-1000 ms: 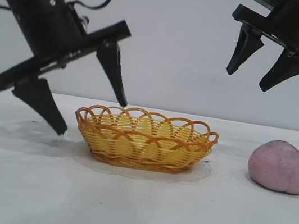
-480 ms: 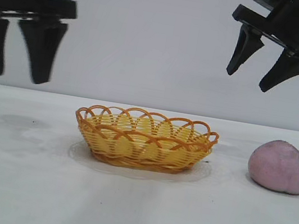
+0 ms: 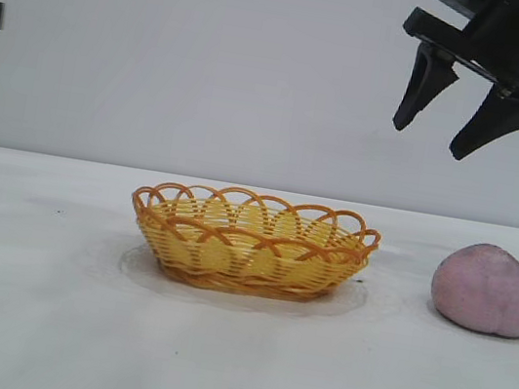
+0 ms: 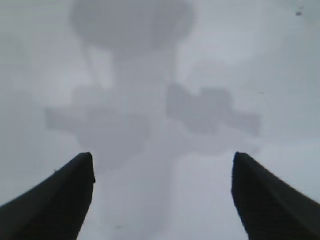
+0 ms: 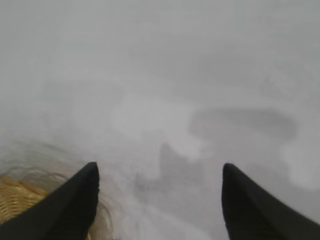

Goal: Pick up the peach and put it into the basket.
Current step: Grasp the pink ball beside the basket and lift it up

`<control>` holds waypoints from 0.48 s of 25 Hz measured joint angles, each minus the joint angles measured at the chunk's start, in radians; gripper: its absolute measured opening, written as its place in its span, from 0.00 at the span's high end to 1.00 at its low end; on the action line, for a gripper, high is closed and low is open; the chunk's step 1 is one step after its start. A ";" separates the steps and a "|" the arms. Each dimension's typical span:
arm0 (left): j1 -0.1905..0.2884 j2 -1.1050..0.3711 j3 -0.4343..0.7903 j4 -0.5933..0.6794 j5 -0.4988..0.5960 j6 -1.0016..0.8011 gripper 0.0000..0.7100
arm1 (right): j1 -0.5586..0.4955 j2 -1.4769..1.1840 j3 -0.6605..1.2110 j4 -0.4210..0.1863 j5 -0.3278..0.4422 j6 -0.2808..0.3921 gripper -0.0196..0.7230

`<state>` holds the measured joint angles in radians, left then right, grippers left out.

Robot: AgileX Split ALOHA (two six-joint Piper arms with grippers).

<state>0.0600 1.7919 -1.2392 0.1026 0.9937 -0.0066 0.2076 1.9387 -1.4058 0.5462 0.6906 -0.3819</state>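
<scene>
The peach [image 3: 487, 289] sits on the white tabletop [image 3: 232, 368], well apart from the woven basket [image 3: 252, 243] and to its right in the exterior view. The right hand [image 3: 443, 133] hangs high between them, nearer the peach, fingers spread and empty. The left hand [image 4: 162, 200] is up at the far left edge, its fingers parted over bare tabletop. No writing is legible anywhere.

The left gripper [image 4: 162, 200] (fingers spread wide) has swung up and away, nearly leaving the exterior view's left edge.
</scene>
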 joint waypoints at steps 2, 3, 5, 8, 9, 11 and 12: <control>0.006 -0.046 0.000 0.000 0.005 0.000 0.25 | 0.000 0.000 0.000 0.000 0.000 0.000 0.37; 0.006 -0.071 0.008 -0.004 0.007 0.000 0.25 | 0.000 0.000 0.000 -0.001 0.000 0.000 0.37; 0.006 -0.146 0.049 -0.014 0.009 0.000 0.25 | 0.000 0.000 0.000 -0.002 0.002 0.000 0.37; 0.006 -0.282 0.150 -0.034 0.007 0.000 0.25 | 0.000 0.000 0.000 -0.002 0.002 0.000 0.37; 0.006 -0.336 0.184 -0.039 0.003 0.000 0.25 | 0.000 0.000 0.000 -0.002 0.002 0.000 0.37; 0.006 -0.441 0.262 -0.055 -0.001 0.000 0.25 | 0.000 0.000 0.000 -0.002 0.004 0.000 0.37; 0.006 -0.500 0.298 -0.064 -0.001 0.000 0.25 | 0.000 0.000 0.000 -0.002 0.004 0.000 0.37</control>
<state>0.0662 1.2917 -0.9415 0.0389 0.9924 -0.0066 0.2076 1.9387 -1.4058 0.5440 0.6944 -0.3819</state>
